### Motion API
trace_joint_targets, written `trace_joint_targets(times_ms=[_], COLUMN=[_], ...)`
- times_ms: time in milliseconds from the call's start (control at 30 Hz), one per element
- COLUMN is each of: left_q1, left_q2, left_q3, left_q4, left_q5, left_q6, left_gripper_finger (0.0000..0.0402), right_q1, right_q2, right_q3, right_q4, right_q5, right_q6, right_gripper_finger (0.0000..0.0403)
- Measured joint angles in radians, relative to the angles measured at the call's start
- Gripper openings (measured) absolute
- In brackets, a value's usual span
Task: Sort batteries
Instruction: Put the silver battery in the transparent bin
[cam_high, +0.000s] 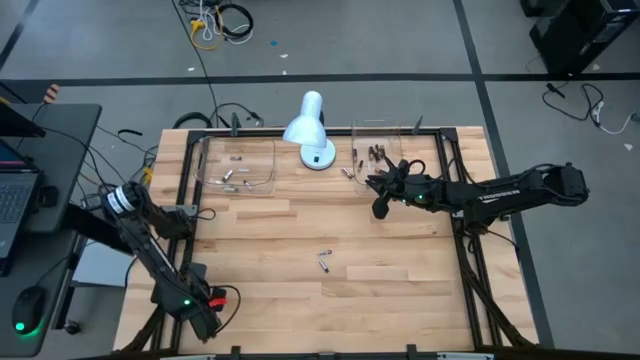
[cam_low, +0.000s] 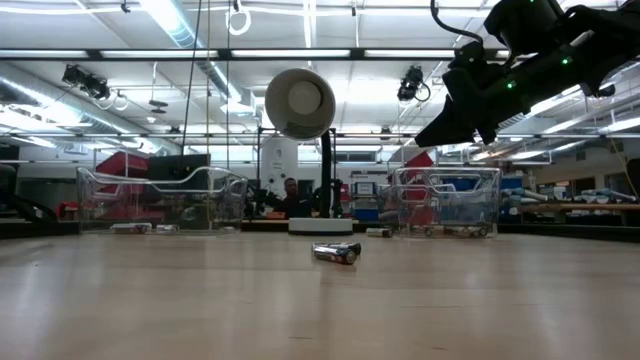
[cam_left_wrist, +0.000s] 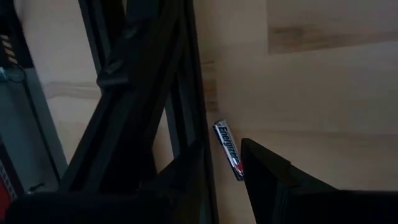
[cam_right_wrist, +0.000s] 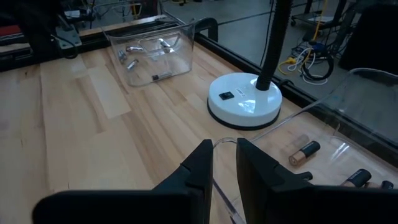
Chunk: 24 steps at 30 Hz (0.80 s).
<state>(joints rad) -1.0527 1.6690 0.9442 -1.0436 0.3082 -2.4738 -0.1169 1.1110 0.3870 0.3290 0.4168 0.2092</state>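
Closest to my left wrist camera lies one silvery battery (cam_left_wrist: 228, 150) with a printed label, flat on the wooden table (cam_left_wrist: 323, 87) right beside the dark frame rail (cam_left_wrist: 146, 93). My left gripper (cam_left_wrist: 225, 163) hangs just over it, fingers parted, one finger (cam_left_wrist: 267, 171) on either side of the battery's near end; whether the tips touch it I cannot say from this angle. From above, that left gripper (cam_high: 205, 310) sits at the table's front left corner.

My right gripper (cam_high: 381, 206) is held off the table at the front edge of the right-hand clear tray (cam_high: 424, 150). Its fingers (cam_right_wrist: 194, 167) stand slightly apart with nothing between them. Past them I see the tray's thin wall (cam_right_wrist: 323, 106), a coppery-brown battery (cam_right_wrist: 304, 152) lying inside, and more dark ones (cam_right_wrist: 357, 177) next to it.

Two loose batteries (cam_high: 325, 260) rest close together near the middle of the table, well apart from both grippers; the low view shows them lying on their sides (cam_low: 336, 252). The left clear tray (cam_high: 240, 165) holds several silvery batteries (cam_high: 233, 180). Between the two trays stands the white desk lamp (cam_high: 310, 130), its round base (cam_right_wrist: 244, 101) on the wood.
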Motion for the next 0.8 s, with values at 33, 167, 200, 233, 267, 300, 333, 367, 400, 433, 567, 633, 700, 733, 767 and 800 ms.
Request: trace_joint_targets(times_ms=[33, 167, 200, 233, 267, 300, 333, 367, 400, 433, 567, 633, 700, 733, 767, 800], left_q1=[0.000, -0.003, -0.007, -0.010, -0.013, -0.014, -0.013, -0.007, 0.000, 0.007, -0.007, -0.016, -0.013, -0.003, 0.008, 0.019], left_q2=[0.007, 0.030, 0.031, 0.031, 0.031, 0.031, 0.031, 0.031, 0.033, 0.036, 0.034, 0.035, 0.035, 0.035, 0.036, 0.037], left_q3=[0.006, 0.031, 0.034, 0.034, 0.034, 0.034, 0.034, 0.037, 0.048, 0.062, 0.075, 0.078, 0.098, 0.116, 0.137, 0.162], left_q4=[-0.006, -0.046, -0.052, -0.054, -0.054, -0.052, -0.048, -0.050, -0.065, -0.081, -0.070, -0.061, -0.069, -0.082, -0.092, -0.074], left_q5=[0.001, -0.009, -0.012, -0.014, -0.015, -0.014, -0.014, -0.017, -0.034, -0.063, -0.094, -0.088, -0.133, -0.171, -0.215, -0.286], left_q6=[0.006, 0.006, 0.004, -0.001, -0.007, -0.009, -0.009, -0.008, -0.008, 0.000, 0.042, 0.067, 0.099, 0.120, 0.142, 0.159], left_gripper_finger=[0.0108, 0.0108, 0.0108, 0.0108, 0.0108, 0.0108, 0.0108, 0.0108, 0.0108, 0.0108, 0.0108, 0.0108, 0.0108, 0.0108, 0.0108, 0.0108], right_q1=[0.000, 0.000, 0.000, 0.000, 0.000, 0.000, 0.000, 0.000, 0.000, 0.000, 0.000, 0.000, 0.000, 0.000, 0.000, 0.000], right_q2=[0.000, 0.000, 0.000, 0.000, 0.000, 0.000, 0.000, 0.000, 0.000, 0.000, 0.000, 0.000, 0.000, 0.000, 0.000, 0.000], right_q3=[0.000, 0.000, 0.000, 0.000, 0.000, 0.000, 0.000, 0.000, 0.000, 0.000, 0.000, 0.000, 0.000, 0.000, 0.000, 0.000], right_q4=[0.000, 0.005, 0.008, 0.008, 0.008, 0.009, 0.010, 0.010, 0.010, 0.011, 0.021, 0.022, 0.022, 0.023, 0.025, 0.029], right_q5=[0.000, 0.000, 0.000, 0.000, 0.000, 0.000, 0.000, 0.000, 0.000, 0.000, 0.001, 0.002, 0.005, 0.005, 0.006, 0.006], right_q6=[0.000, -0.002, -0.003, -0.003, -0.003, -0.003, -0.003, -0.003, -0.003, -0.003, -0.003, -0.008, -0.020, -0.022, -0.024, -0.027], right_gripper_finger=[0.0058, 0.0058, 0.0058, 0.0058, 0.0058, 0.0058, 0.0058, 0.0058, 0.0058, 0.0058, 0.0058, 0.0058, 0.0058, 0.0058, 0.0058, 0.0058])
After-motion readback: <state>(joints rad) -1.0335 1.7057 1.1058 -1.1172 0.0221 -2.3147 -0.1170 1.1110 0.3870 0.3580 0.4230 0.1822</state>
